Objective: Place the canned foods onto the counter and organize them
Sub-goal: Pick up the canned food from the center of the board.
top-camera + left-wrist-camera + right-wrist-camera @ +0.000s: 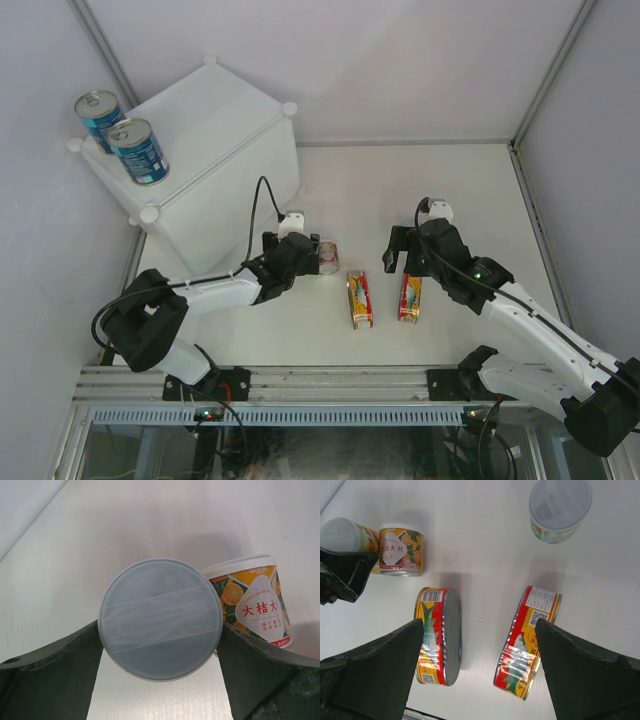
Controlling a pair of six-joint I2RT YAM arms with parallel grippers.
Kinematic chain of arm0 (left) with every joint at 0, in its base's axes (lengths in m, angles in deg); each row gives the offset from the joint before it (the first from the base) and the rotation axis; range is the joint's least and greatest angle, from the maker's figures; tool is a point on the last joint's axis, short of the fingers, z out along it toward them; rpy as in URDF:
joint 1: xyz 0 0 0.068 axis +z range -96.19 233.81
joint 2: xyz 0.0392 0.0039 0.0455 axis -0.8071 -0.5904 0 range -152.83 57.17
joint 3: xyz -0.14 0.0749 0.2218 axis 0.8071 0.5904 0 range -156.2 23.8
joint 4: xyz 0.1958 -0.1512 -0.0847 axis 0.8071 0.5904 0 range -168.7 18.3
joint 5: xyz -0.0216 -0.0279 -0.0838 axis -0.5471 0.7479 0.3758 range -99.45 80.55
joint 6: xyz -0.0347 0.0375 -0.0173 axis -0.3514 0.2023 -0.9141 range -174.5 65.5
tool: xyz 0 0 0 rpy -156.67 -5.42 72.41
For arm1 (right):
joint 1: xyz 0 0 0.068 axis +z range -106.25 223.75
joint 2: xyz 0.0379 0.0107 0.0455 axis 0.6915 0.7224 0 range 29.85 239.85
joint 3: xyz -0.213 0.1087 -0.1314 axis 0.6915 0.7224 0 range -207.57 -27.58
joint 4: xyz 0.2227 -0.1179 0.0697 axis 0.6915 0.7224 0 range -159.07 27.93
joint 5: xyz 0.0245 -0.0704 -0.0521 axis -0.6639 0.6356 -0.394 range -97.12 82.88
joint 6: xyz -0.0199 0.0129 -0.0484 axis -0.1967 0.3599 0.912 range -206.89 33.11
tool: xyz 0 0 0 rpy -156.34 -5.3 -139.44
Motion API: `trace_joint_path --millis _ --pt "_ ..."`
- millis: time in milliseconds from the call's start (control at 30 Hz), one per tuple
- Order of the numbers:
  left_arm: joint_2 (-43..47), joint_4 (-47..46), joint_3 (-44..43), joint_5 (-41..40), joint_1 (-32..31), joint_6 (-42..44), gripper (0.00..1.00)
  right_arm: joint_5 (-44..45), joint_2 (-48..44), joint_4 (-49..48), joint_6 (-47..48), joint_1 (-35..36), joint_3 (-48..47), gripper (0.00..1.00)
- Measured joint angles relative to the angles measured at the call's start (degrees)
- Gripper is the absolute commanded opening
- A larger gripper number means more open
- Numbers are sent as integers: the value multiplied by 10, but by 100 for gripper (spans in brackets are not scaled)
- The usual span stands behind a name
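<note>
Bracketed a grey-lidded small can (pixel 161 619) with the fingers of the left gripper (pixel 315 255), just beside an orange-labelled can (pixel 252 605) on the tabletop (pixel 400 190); could not tell whether clamped. Hovered the right gripper (pixel 480 622), fingers spread wide on nothing, over two oval tins (pixel 440 635) (pixel 526 642) lying side by side. Showed two tall blue cans (pixel 100 118) (pixel 140 150) upright atop the counter (pixel 220 130).

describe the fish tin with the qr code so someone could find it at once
On the white table, under the right gripper, two red-and-yellow oval tins lie side by side. It's the right-hand tin; the left-hand tin shows a barcode and grey face.
</note>
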Motion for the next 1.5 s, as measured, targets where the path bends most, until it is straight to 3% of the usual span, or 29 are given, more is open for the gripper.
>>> trace_joint_path --millis 300,467,600,633,1067,1500 --pt "-6 -19 0 11 5 0 60 1 0 7 0 2 -10 92" --pt "-8 -24 0 13 7 0 38 2 1 9 1 2 -11 92" --pt "-8 -24 0 15 7 0 3 4 1 9 2 2 -13 92" --pt "-8 -24 0 16 7 0 0 4 1 9 2 2 -13 92" --pt "-1 2 -7 24 7 0 0 4 3 7 6 2 -13 92" --pt "64 68 -7 30 7 2 0 -4 3 -19 5 2 -6 92"
